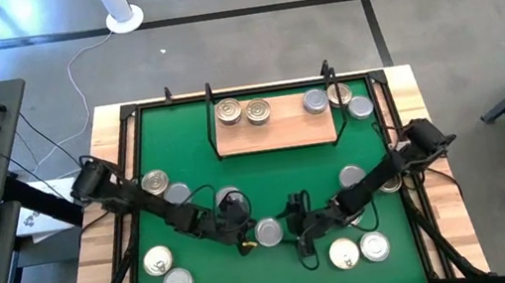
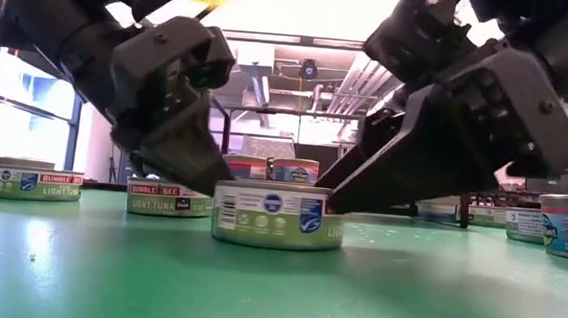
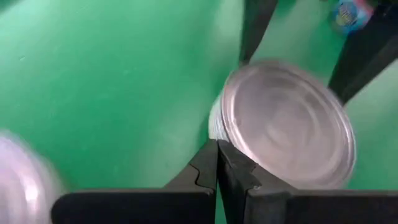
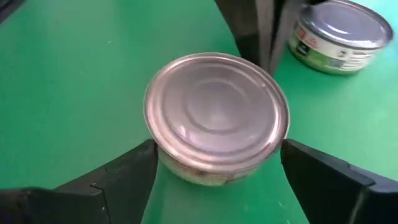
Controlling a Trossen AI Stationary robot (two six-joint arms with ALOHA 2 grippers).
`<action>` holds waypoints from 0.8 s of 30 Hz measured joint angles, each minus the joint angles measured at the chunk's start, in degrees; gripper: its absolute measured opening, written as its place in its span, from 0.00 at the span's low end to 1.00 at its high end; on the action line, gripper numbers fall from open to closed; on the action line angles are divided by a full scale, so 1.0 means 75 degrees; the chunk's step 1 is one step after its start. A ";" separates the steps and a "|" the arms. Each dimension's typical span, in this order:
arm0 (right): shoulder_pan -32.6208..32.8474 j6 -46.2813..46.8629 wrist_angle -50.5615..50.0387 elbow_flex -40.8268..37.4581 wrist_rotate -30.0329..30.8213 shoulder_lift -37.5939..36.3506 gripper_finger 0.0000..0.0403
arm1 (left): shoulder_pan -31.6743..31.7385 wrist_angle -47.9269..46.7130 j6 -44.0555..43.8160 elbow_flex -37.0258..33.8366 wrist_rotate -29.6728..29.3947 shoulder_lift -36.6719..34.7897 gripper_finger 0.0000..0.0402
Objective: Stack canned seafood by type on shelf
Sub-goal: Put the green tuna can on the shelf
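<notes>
Here the right gripper [image 4: 217, 174] fingers straddle a silver-lidded can [image 4: 216, 115].

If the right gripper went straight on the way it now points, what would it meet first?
The silver-lidded can between the right gripper's open jaws; just beyond it, probably the left gripper's shut jaws against the can's far side.

The silver can [image 1: 268, 230] at the mat's [image 1: 268, 174] near centre is boxed in: the right gripper [image 4: 214, 165] straddles it with fingers spread, and the closed left gripper [image 3: 217, 165] touches its opposite side. Open green mat lies between this can and the shelf [image 1: 276, 130]. The shelf's middle is bare between its cans.
</notes>
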 joint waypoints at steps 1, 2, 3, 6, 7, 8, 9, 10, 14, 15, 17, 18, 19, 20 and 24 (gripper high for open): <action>0.0004 -0.0085 -0.0014 0.0131 -0.0024 0.0120 0.82 | 0.0001 0.0131 0.0074 0.0001 -0.0080 0.0095 0.00; 0.0001 -0.0178 -0.0001 0.0290 -0.0139 0.0253 0.82 | 0.0006 0.0292 0.0109 0.0003 -0.0148 0.0170 0.00; -0.0012 -0.0205 0.0013 0.0451 -0.0297 0.0390 0.82 | 0.0006 0.0450 0.0109 0.0023 -0.0159 0.0216 0.00; -0.0027 -0.0222 -0.0385 0.0943 -0.0320 0.0812 0.82 | 0.0010 0.0759 0.0131 0.0026 -0.0294 0.0305 0.00; -0.0037 -0.0224 -0.0510 0.1110 -0.0369 0.0929 0.82 | 0.0023 0.0869 0.0181 0.0017 -0.0286 0.0310 0.00; -0.0038 -0.0246 -0.0690 0.1300 -0.0369 0.1015 0.82 | 0.0044 0.0960 0.0250 0.0018 -0.0256 0.0315 0.00; -0.0040 -0.0271 -0.0849 0.1492 -0.0358 0.1095 0.82 | 0.0056 0.0941 0.0318 0.0038 -0.0215 0.0292 0.00; -0.0041 -0.0280 -0.1030 0.1647 -0.0358 0.1172 0.82 | 0.0058 0.0837 0.0392 0.0065 -0.0161 0.0232 0.00; -0.0050 0.0024 -0.2045 0.2079 -0.0350 0.1161 0.82 | 0.0046 0.0046 0.0850 0.0355 -0.0132 -0.0273 0.00; -0.0053 0.0149 -0.2191 0.2084 -0.0331 0.1109 0.82 | 0.0011 -0.0275 0.0917 0.0484 -0.0151 -0.0456 0.00; -0.0055 0.0193 -0.2125 0.1954 -0.0227 0.1041 0.82 | -0.0107 -0.1113 0.0996 0.0680 -0.0183 -0.0809 0.00; -0.0034 0.0184 -0.1929 0.1780 -0.0153 0.0980 0.82 | -0.0205 -0.1580 0.0998 0.0760 -0.0224 -0.0962 0.00; -0.0013 0.0191 -0.1646 0.1587 -0.0131 0.0933 0.82 | -0.0324 -0.1911 0.0991 0.0833 -0.0259 -0.1093 0.00; -0.0003 0.0221 -0.1340 0.1390 -0.0124 0.0900 0.82 | -0.0457 -0.2126 0.0927 0.0867 -0.0298 -0.1252 0.00; 0.0064 0.0490 0.0077 0.0688 -0.0254 0.0896 0.82 | -0.1062 -0.3058 0.0366 0.0883 -0.0502 -0.1642 0.00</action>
